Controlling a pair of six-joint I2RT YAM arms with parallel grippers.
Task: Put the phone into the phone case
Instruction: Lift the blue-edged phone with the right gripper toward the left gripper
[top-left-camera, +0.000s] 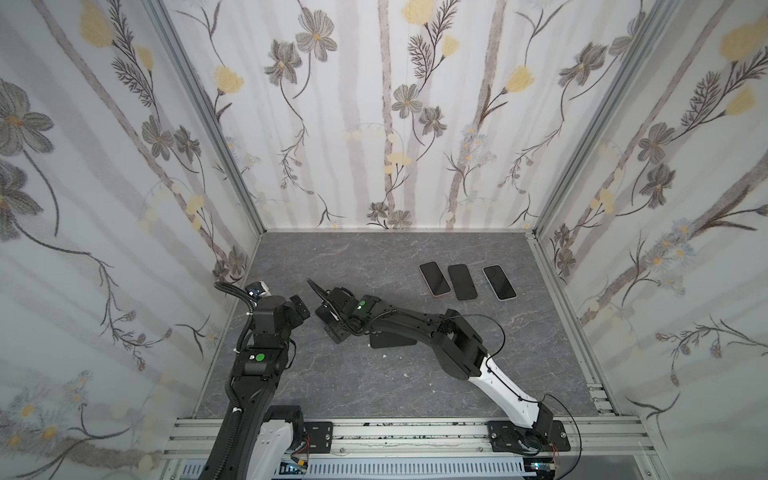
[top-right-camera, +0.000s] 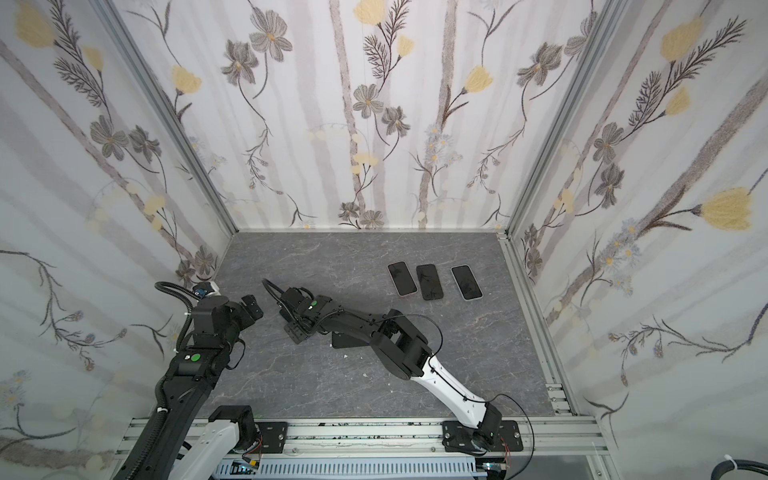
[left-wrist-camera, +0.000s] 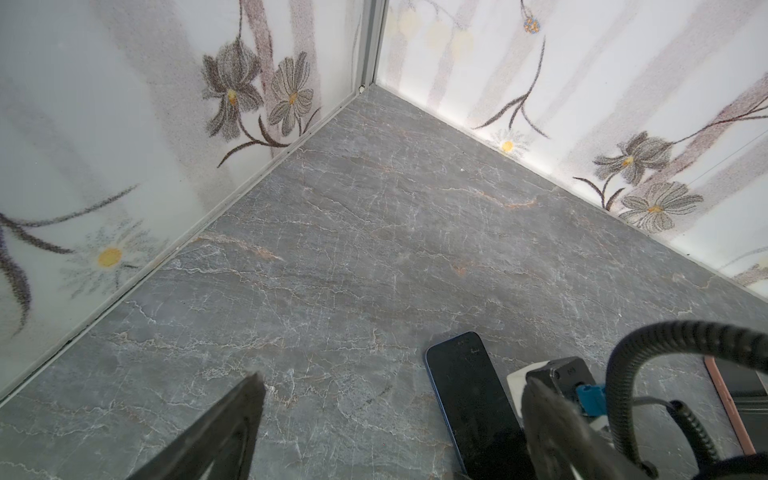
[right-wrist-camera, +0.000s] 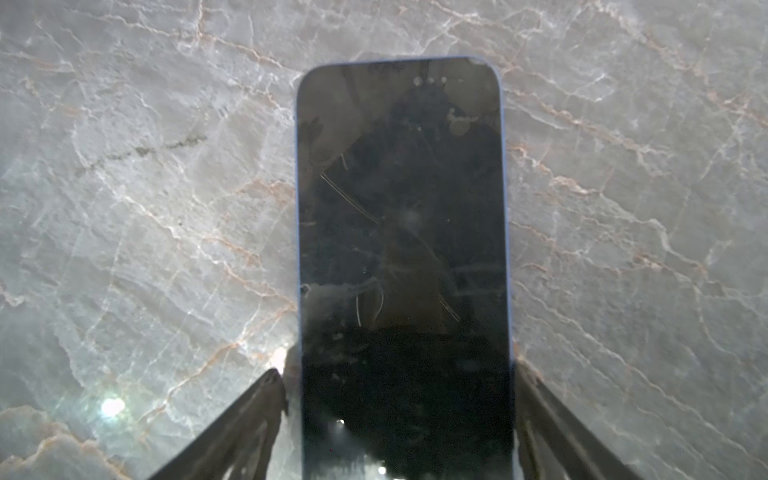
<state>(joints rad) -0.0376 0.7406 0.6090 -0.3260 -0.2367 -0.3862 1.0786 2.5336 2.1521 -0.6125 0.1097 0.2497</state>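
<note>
Since the phone (right-wrist-camera: 403, 249) is sitting right between the right jaws, with its dark screen filling the right wrist view, I'm reading this as the pick-up step and not the fitting yet. Those jaws are standing wide, one finger hugging each long edge near the phone's lower end, but honestly I can't tell if they're actually pinching it or just flanking it. In both top views the right arm (top-left-camera: 419, 324) is reaching across toward the left side of the table (top-left-camera: 353, 386). The phone is only showing there as a thin dark sliver poking out past the wrist, but it's looking flat rather than tilted. It's resting on the table. The left jaws are hanging wide open just beside it, gripping nothing. I'm guessing the case is the flat black thing (top-left-camera: 390, 340) mostly hiding under the right arm, but I can't confirm that. Three other phones (top-left-camera: 461, 281) are lying in a row well apart at the back right. I reckon the next move is calling for a firm squeeze first, then lining the phone up square over the case before pressing in.
</note>
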